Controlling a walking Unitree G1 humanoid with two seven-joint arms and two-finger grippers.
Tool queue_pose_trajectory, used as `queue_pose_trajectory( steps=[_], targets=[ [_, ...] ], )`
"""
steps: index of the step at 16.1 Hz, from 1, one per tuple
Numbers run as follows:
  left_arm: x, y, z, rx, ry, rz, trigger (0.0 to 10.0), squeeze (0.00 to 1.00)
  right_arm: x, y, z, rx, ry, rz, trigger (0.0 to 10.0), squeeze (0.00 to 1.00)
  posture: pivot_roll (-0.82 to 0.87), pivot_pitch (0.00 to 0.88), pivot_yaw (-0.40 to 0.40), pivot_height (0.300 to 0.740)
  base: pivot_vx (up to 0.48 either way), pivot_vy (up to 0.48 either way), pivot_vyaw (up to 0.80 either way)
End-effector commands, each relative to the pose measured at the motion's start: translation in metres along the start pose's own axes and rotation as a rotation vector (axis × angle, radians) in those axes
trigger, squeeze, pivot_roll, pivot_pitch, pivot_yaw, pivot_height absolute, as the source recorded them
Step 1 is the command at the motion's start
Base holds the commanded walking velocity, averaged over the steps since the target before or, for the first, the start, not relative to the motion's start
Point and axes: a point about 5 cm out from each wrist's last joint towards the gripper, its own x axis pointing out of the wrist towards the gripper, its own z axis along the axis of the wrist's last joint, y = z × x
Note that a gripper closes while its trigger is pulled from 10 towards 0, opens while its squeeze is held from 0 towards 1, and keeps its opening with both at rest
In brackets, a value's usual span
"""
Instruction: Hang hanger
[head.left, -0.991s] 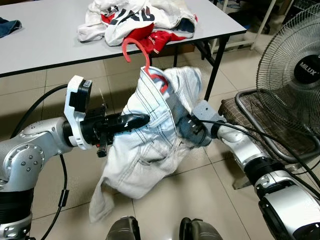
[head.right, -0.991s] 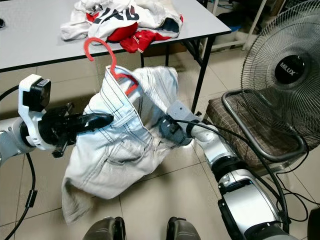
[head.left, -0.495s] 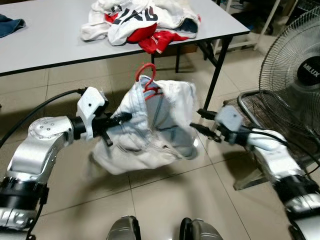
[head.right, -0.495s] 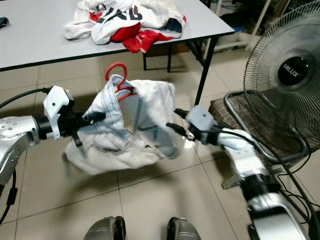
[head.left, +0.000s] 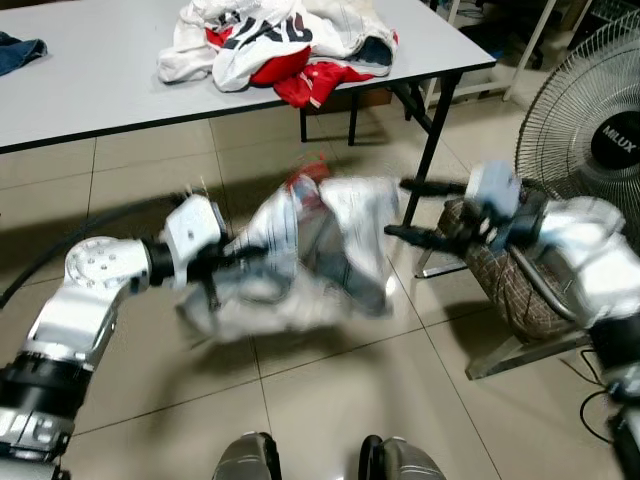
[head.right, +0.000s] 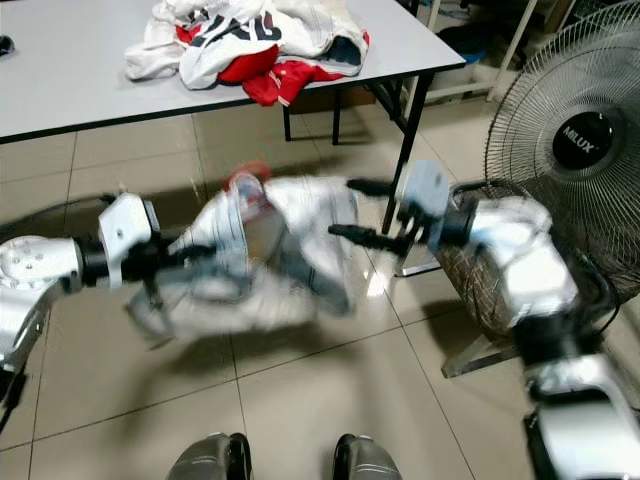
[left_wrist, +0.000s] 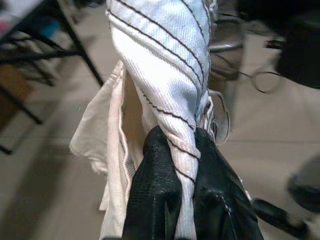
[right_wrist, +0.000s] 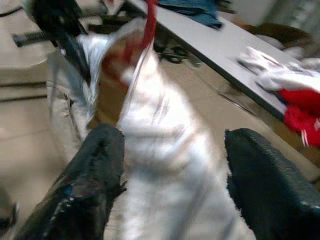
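Over the tiled floor (head.left: 330, 400), between the robot's two arms, hangs a pale denim garment (head.left: 300, 255), heavily blurred, with a red hanger (head.left: 305, 180) poking out at its top edge.

On the left side, the left gripper (head.left: 232, 262) reaches in toward the cloth; in the left wrist view its two black fingers (left_wrist: 155, 200) are pressed together on a twisted fold of the white, dark-stitched denim (left_wrist: 165, 75), so it is pinching the garment. The silver left arm runs back toward the lower left corner of the head views.

In the middle, the garment bunches out low above the floor, its shape too smeared to tell how it hangs on the hanger. Behind it stands a grey table (head.left: 100, 80) with a heap of white and red clothes (head.left: 280, 45) near its right end.

On the right, the right gripper (head.left: 425, 210) points at the garment with its two long fingers spread well apart and nothing between them; the right wrist view shows the denim and the red hanger (right_wrist: 149, 25) beyond the gap, not touched by either finger (right_wrist: 95, 170). Behind that arm stands a floor fan (head.left: 590, 140), marked MILUX.
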Motion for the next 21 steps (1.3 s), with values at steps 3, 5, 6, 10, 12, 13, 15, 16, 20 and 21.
queue_pose_trajectory(
  steps=[3, 5, 6, 10, 12, 13, 15, 16, 20, 21],
  targets=[
    [0.004, -0.005, 0.015, 0.129, -0.004, -0.124, 0.0, 0.00, 0.009, 0.004, 0.000, 0.000, 0.112, 0.159, 10.0, 1.00, -0.08, 0.107, -0.010, 0.740, 0.000, 0.000, 0.00],
    [0.010, -0.010, 0.022, 0.154, 0.013, -0.212, 0.0, 0.00, 0.020, 0.008, -0.004, 0.041, 0.194, 0.258, 10.0, 0.00, -0.08, 0.107, -0.011, 0.740, 0.000, 0.000, 0.00],
    [0.011, -0.011, 0.024, 0.153, 0.013, -0.229, 0.0, 0.00, 0.024, 0.009, -0.004, 0.053, 0.194, 0.275, 10.0, 0.00, -0.08, 0.107, -0.011, 0.740, 0.000, 0.000, 0.00],
    [0.013, -0.012, 0.029, 0.162, 0.036, -0.286, 0.0, 0.00, 0.045, 0.019, 0.008, 0.141, 0.106, 0.352, 10.0, 0.00, -0.07, 0.106, -0.019, 0.740, 0.000, 0.000, 0.00],
    [0.012, -0.013, 0.026, 0.148, 0.059, -0.300, 0.0, 0.00, 0.043, 0.021, 0.008, 0.151, 0.128, 0.368, 10.0, 0.00, -0.07, 0.109, -0.017, 0.740, 0.000, 0.000, 0.00],
    [0.012, -0.013, 0.026, 0.146, 0.062, -0.301, 0.0, 0.00, 0.043, 0.022, 0.008, 0.156, 0.130, 0.372, 10.0, 0.00, -0.08, 0.110, -0.015, 0.740, 0.000, 0.000, 0.00],
    [0.011, -0.013, 0.021, 0.109, 0.085, -0.310, 0.0, 0.00, 0.041, 0.029, 0.007, 0.176, 0.149, 0.391, 10.0, 0.00, -0.07, 0.112, -0.015, 0.740, 0.000, 0.000, 0.00],
    [0.010, -0.012, 0.019, 0.094, 0.091, -0.305, 0.0, 0.00, 0.040, 0.034, 0.007, 0.181, 0.150, 0.410, 10.0, 0.00, -0.07, 0.112, -0.013, 0.740, 0.000, 0.000, 0.00],
    [0.009, -0.012, 0.019, 0.065, 0.086, -0.302, 0.0, 0.00, 0.042, 0.047, 0.001, 0.187, 0.175, 0.442, 10.0, 0.00, -0.07, 0.113, -0.016, 0.740, 0.000, 0.000, 0.00],
    [0.009, -0.011, 0.020, 0.068, 0.083, -0.302, 0.0, 0.00, 0.043, 0.049, 0.000, 0.187, 0.178, 0.437, 10.0, 0.00, -0.07, 0.114, -0.015, 0.740, 0.000, 0.000, 0.00]
  ],
)
